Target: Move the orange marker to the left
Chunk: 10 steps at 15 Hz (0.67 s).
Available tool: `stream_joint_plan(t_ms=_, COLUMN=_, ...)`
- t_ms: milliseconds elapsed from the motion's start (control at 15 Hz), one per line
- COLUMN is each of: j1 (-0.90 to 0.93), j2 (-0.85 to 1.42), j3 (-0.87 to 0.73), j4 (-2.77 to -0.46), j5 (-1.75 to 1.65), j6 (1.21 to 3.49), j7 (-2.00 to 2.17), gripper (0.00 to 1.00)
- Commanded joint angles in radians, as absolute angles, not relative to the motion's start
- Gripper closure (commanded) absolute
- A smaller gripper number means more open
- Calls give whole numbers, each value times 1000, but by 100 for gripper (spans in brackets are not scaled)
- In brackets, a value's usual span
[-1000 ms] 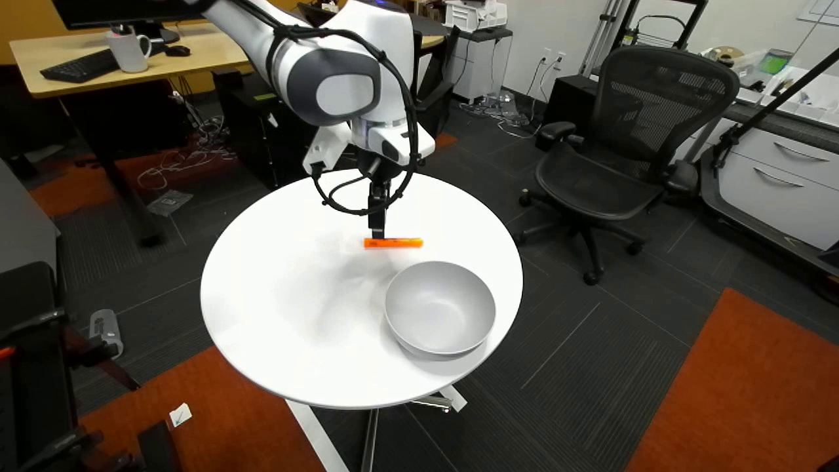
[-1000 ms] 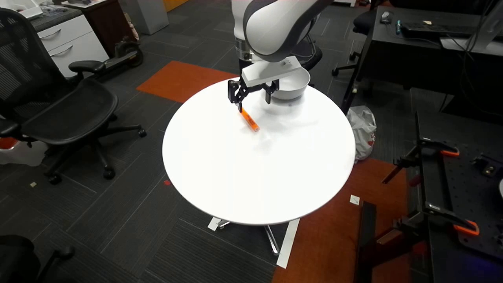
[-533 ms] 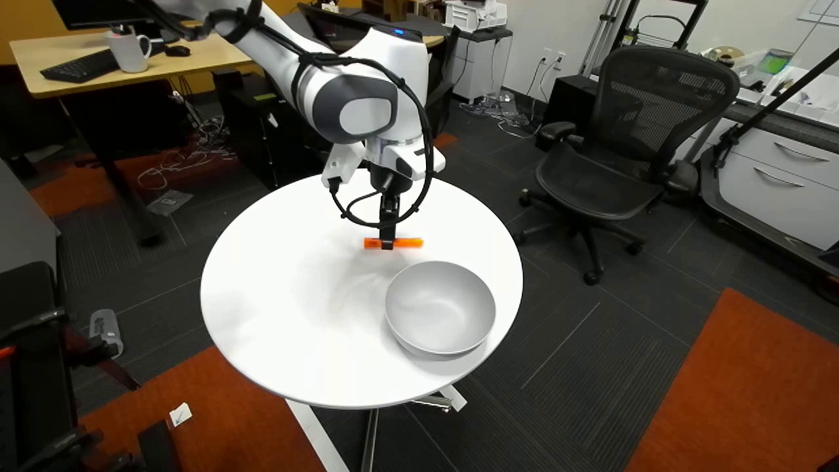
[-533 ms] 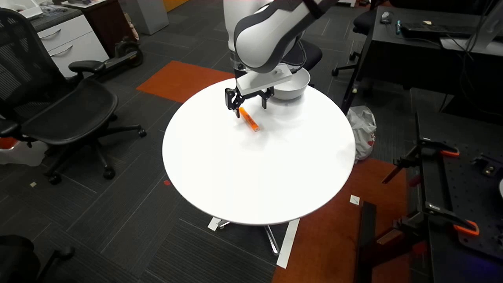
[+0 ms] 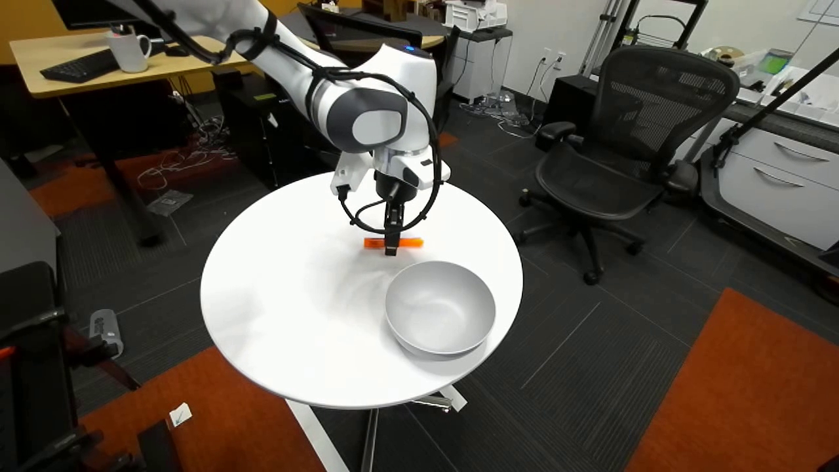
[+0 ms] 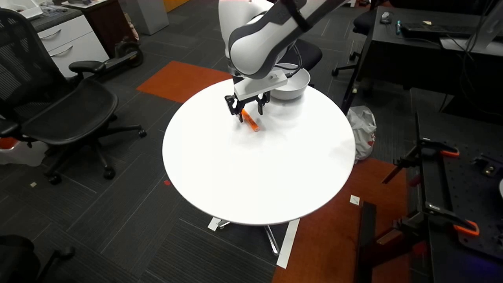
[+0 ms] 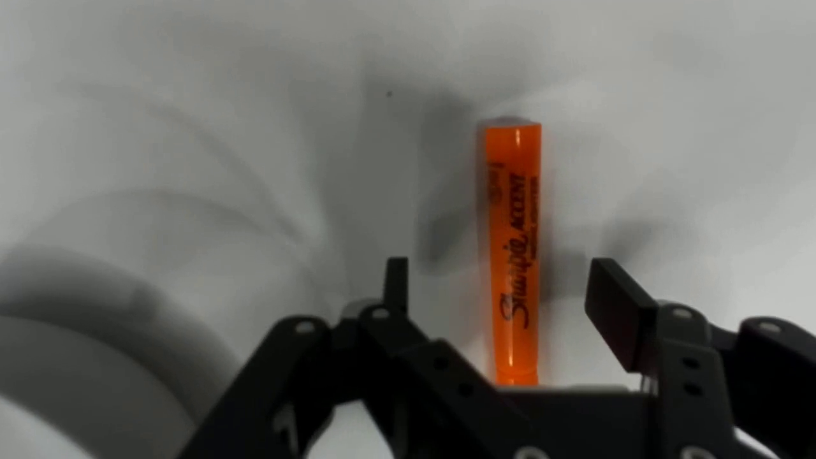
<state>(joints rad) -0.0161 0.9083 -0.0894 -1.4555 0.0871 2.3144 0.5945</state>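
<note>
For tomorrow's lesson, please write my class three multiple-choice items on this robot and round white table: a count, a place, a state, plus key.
1. How many round grey bowls stand on the round white table?
A) One
B) Two
C) Four

2. Where is the slim orange marker?
A) Inside the bowl
B) Under the table
C) On the table

3. How does the black two-fingered pincer stand?
A) Shut on the marker
B) Open
C) Shut, empty

1 A: both exterior views show a single bowl.
2 C: both exterior views show it lying there, outside the bowl.
3 B: the wrist view shows its fingers apart, gaps either side of the marker.
</note>
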Motion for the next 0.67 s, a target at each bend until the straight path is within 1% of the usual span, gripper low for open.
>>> stream_joint_plan(t_ms=0, j1=-15, j2=945, j3=-101, j4=-1385, j5=108, j6=2256, j7=573, gripper=59)
stream_joint_plan(t_ms=133, j1=-15, j2=955, j3=-103, j4=-1368, j5=107, j6=2245, j7=575, gripper=73)
stream_joint_plan(t_ms=333, j1=-17, j2=964, j3=-102, j4=-1350, j5=108, j6=2232, j7=573, gripper=96)
stream_joint_plan(t_ms=400, j1=-16, j2=965, j3=-102, j4=-1347, j5=108, j6=2229, j7=575, gripper=100)
stream_joint_plan(t_ms=467, j1=-15, j2=960, j3=-100, j4=-1350, j5=116, j6=2239, j7=585, gripper=96)
stream_joint_plan(t_ms=600, j1=-13, j2=944, j3=-84, j4=-1361, j5=135, j6=2245, j7=583, gripper=95)
